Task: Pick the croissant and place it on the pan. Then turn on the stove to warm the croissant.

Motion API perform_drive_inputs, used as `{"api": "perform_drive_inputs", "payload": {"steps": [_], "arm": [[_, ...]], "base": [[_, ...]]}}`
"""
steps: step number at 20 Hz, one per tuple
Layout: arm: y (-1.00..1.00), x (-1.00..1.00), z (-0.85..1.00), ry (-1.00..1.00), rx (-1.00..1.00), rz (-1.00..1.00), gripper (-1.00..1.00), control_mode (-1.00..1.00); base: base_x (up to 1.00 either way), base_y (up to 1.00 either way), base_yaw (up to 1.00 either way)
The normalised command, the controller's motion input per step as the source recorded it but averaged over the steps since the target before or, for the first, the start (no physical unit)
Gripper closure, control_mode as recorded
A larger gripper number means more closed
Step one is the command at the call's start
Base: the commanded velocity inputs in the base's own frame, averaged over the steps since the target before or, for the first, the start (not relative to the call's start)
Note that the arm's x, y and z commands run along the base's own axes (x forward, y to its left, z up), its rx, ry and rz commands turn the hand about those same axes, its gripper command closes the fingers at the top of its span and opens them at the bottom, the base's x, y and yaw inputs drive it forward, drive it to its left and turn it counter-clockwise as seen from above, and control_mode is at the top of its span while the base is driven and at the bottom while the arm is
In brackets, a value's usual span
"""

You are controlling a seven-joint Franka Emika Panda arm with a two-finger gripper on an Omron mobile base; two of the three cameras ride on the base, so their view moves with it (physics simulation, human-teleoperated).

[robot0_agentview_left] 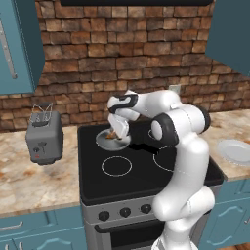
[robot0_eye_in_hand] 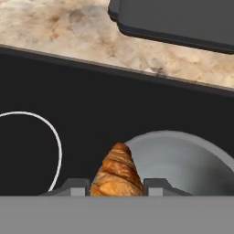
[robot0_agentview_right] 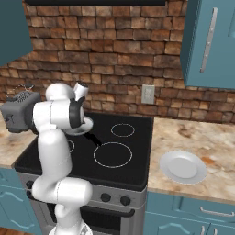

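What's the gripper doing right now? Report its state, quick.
Gripper: shut on the small golden-brown crescent-shaped croissant, held at the rim of the shallow round silver-grey metal pan.

Brick wall (robot0_agentview_right: 114,55), teal cabinets (robot0_agentview_right: 209,43), mottled stone-like counter (robot0_agentview_right: 202,137), seemingly evenly lit.
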Motion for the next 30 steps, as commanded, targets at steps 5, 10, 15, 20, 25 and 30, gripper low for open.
{"api": "perform_drive_inputs", "payload": {"steps": [5, 10, 15, 20, 25, 30], "arm": [[0.10, 0.30, -0.18, 0.00, 0.00, 0.00, 1.00, -1.00], [0.04, 0.28, -0.17, 0.00, 0.00, 0.00, 1.00, -1.00], [0.01, 0.22, -0.19, 0.00, 0.00, 0.00, 1.00, -1.00], [0.06, 0.21, -0.21, 0.00, 0.00, 0.00, 1.00, -1.00], [0.09, 0.24, -0.18, 0.00, 0.00, 0.00, 1.00, -1.00], [0.05, 0.22, -0.18, 0.00, 0.00, 0.00, 1.00, -1.00]], "base": [[0.00, 0.00, 0.00], [0.00, 0.00, 0.00], [0.00, 0.00, 0.00], [0.00, 0.00, 0.00], [0.00, 0.00, 0.00], [0.00, 0.00, 0.00]]}}
